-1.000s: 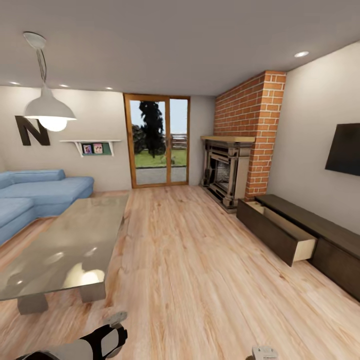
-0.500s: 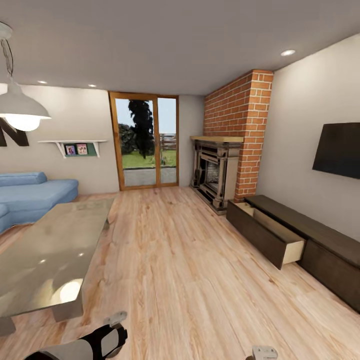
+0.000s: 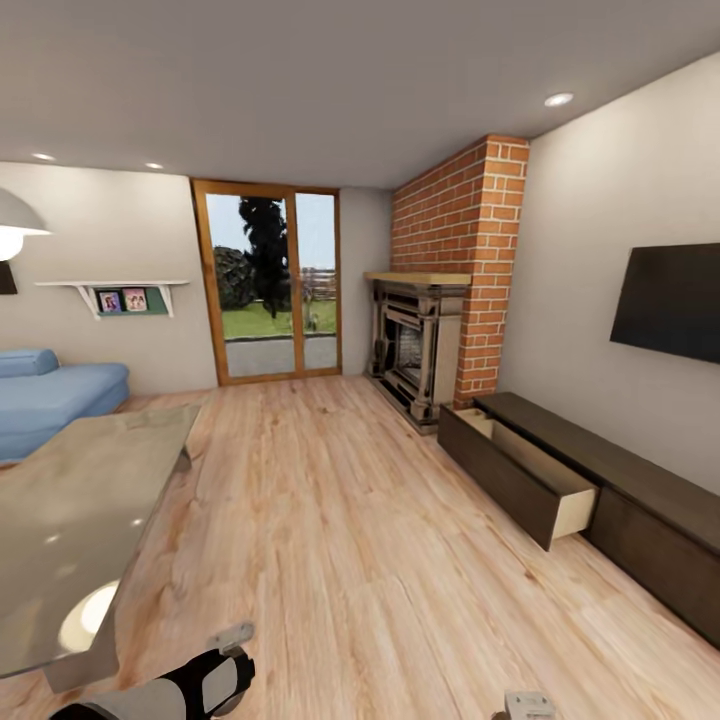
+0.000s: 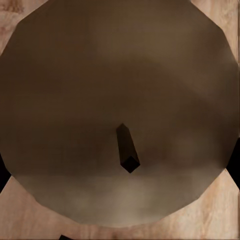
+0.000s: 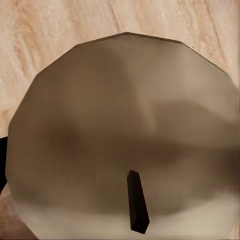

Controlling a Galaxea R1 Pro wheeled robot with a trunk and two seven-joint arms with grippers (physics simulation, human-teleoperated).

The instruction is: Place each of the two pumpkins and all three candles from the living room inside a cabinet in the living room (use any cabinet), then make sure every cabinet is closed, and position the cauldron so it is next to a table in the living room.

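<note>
The head camera has swung to the right over the past second: the glossy coffee table (image 3: pixel 70 520) has slid toward the lower left edge of the frame, the pendant lamp (image 3: pixel 12 225) is nearly cut off at the left, and the long dark-brown cabinet (image 3: pixel 610 465) now stands fuller in the right half, below the wall-mounted television (image 3: pixel 668 300). The furniture itself has not moved; only the view has turned. The cabinet's far drawer (image 3: pixel 520 480) stands pulled out over the plank floor (image 3: pixel 350 540), its pale beige inside exposed, just right of the fireplace (image 3: pixel 415 345) and brick chimney (image 3: pixel 465 260). At the bottom edge, the left gripper (image 3: pixel 231 637) and the right gripper (image 3: pixel 526 706) poke into view, too little of either showing to tell whether the jaws are wide or narrow. Each wrist camera looks straight onto a cream candle top with a dark wick: the left-wrist candle (image 4: pixel 120 90) and the right-wrist candle (image 5: pixel 125 115), both with bare floorboards behind them. The fingers are hidden by the wax, so the grip cannot be confirmed, though the closeness suggests each claw carries one. The turn appears to line the robot up with the open drawer, the likely drop point for both candles; that drawer must later be shut.
</note>
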